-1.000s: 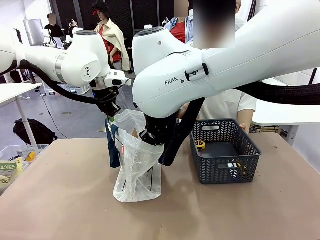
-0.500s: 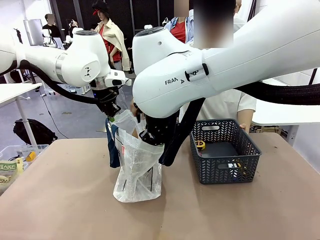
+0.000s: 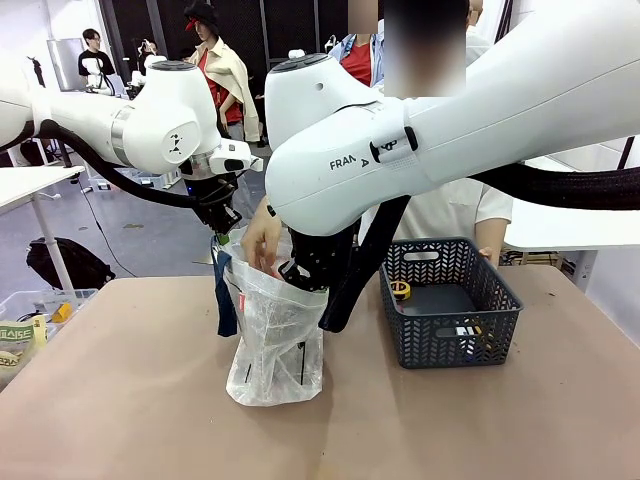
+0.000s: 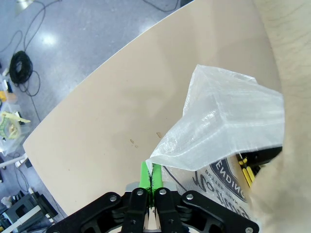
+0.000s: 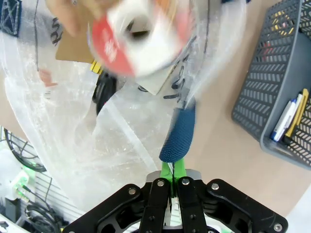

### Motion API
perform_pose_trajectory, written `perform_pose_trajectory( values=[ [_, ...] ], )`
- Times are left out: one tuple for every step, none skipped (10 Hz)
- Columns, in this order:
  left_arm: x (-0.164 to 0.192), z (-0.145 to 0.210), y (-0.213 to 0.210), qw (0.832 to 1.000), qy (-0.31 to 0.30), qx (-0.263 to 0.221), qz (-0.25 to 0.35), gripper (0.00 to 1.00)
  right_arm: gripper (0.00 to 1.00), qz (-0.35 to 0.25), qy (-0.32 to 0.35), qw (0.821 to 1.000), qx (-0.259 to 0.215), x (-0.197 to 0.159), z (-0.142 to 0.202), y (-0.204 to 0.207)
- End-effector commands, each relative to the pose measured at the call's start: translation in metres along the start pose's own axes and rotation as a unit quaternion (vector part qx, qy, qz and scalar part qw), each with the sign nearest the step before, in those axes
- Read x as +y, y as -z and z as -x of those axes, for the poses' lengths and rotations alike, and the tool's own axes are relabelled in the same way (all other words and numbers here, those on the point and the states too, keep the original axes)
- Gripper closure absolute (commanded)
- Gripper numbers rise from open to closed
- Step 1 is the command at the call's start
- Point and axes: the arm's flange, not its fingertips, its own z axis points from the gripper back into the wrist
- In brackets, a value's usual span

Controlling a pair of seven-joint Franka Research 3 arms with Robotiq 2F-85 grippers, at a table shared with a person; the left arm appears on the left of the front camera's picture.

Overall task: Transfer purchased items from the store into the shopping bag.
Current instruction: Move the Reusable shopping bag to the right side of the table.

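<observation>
Surface: tan surface (image 3: 120, 400), whitish crinkly plastic shopping bag (image 3: 275, 340) standing on it.
Change: person's hand (image 3: 262, 238) now dips in with a red-and-white round thing (image 5: 138, 36); one more item packed.
Pincers: left pincer (image 4: 151, 170), right pincer (image 5: 172, 171) both clenched on the bag.

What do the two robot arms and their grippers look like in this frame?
Both arms, left arm and right arm, are glossy white with rounded joints; black braided cable sleeves run beneath them. The right arm bears dark FRA lettering. The left gripper and right gripper are black with bright green pads.
</observation>
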Motion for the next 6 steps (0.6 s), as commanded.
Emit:
perform_pose_trajectory(
  values=[
    [0.0020, 0.0002, -0.0011, 1.000, 0.000, -0.001, -0.002, 1.00, 1.00, -0.002, 0.003, 1.000, -0.003, -0.0009, 0.0043, 0.0014],
    [0.0020, 0.0002, -0.0011, 1.000, 0.000, -0.001, -0.002, 1.00, 1.00, -0.002, 0.003, 1.000, -0.003, -0.0009, 0.0043, 0.0014],
    [0.0020, 0.0002, -0.0011, 1.000, 0.000, -0.001, -0.002, 1.00, 1.00, -0.002, 0.003, 1.000, -0.003, -0.0009, 0.0043, 0.0014],
    [0.0020, 0.0002, -0.0011, 1.000, 0.000, -0.001, -0.002, 1.00, 1.00, -0.002, 0.003, 1.000, -0.003, -0.0009, 0.0043, 0.0014],
    [0.0020, 0.0002, -0.0011, 1.000, 0.000, -0.001, -0.002, 1.00, 1.00, -0.002, 0.003, 1.000, -0.003, -0.0009, 0.0043, 0.0014],
    [0.0020, 0.0002, -0.0011, 1.000, 0.000, -0.001, -0.002, 1.00, 1.00, -0.002, 0.003, 1.000, -0.003, -0.0009, 0.0043, 0.0014]
  ],
)
